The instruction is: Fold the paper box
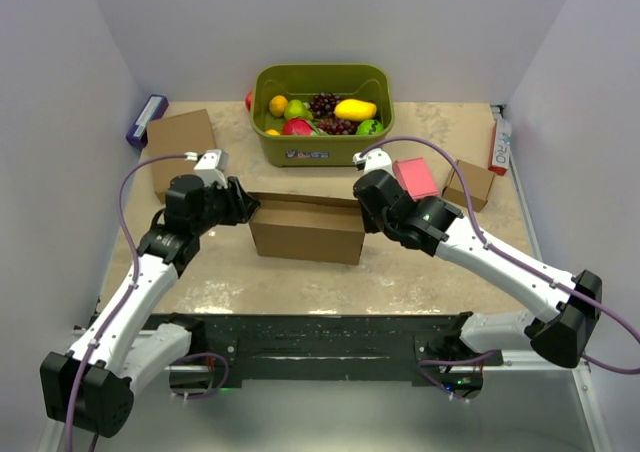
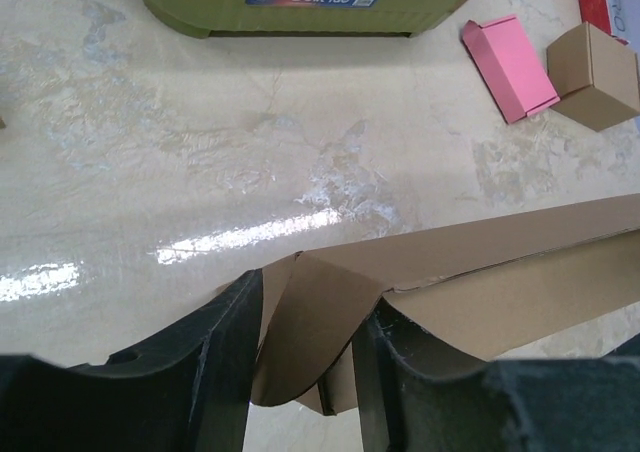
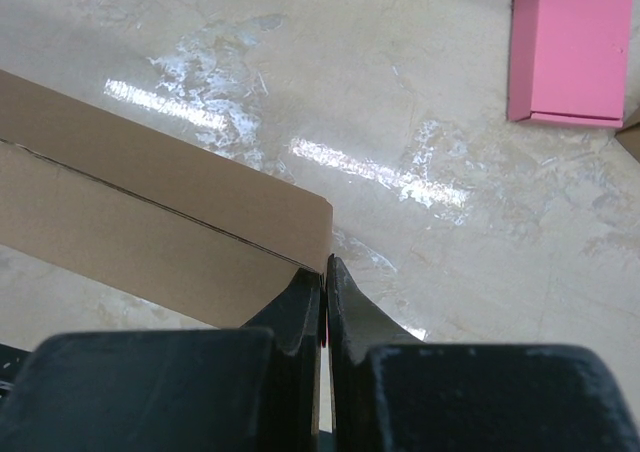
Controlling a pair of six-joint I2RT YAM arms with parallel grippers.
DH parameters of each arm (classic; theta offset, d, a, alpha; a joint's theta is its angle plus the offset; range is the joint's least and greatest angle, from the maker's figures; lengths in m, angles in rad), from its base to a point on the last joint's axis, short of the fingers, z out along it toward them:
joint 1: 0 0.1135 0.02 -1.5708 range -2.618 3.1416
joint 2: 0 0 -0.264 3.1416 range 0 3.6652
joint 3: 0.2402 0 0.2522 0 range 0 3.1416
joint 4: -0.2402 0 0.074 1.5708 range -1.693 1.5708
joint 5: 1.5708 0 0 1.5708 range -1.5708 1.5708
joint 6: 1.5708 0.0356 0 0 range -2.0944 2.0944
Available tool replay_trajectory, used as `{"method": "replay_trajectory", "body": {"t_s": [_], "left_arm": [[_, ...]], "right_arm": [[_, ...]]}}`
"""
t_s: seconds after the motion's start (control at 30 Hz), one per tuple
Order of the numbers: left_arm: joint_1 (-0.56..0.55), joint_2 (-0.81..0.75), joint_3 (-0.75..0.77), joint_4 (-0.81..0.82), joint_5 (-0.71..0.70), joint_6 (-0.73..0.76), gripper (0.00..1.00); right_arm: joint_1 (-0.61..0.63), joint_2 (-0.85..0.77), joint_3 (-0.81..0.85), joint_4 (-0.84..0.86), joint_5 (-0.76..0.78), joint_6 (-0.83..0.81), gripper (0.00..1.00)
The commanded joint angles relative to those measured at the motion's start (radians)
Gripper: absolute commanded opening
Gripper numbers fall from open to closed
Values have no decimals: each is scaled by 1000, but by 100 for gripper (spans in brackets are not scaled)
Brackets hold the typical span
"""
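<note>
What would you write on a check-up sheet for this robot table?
Surface: glossy beige marbled tabletop, reflecting light.
Job's things: plain brown corrugated cardboard mailer box, partly folded, held up off the table between the arms.
Clutter: green plastic tub of toy fruit, flat brown cardboard rectangle, pink paper box, small brown cardboard cube, red-and-white carton, purple-blue packet.
Grippers: left fingers apart around a rounded box flap; right fingers shut at the box's other end.
Cables: purple cables loop along both arms.
Surroundings: white walls on three sides.
</note>
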Motion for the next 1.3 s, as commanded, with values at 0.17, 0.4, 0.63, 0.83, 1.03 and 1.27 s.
{"method": "replay_trajectory", "body": {"t_s": [0.17,0.4,0.63,0.83,1.03,1.27], "left_arm": [[-5,-62,19,-85,-38,35,52],[-5,-100,51,-139,-67,32,51],[-5,-112,83,-195,-57,29,50],[-5,-132,83,-212,-46,18,34],[-5,-126,75,-165,67,-29,15],[-5,-117,69,-108,101,-75,9]], "right_arm": [[6,38,2,-38,-39,24,0],[5,40,2,-43,-38,24,0],[6,32,-2,-44,-34,27,0],[6,27,-3,-49,-31,28,0],[6,24,-8,-47,-30,31,0],[6,18,-23,-46,-24,36,0]]}}
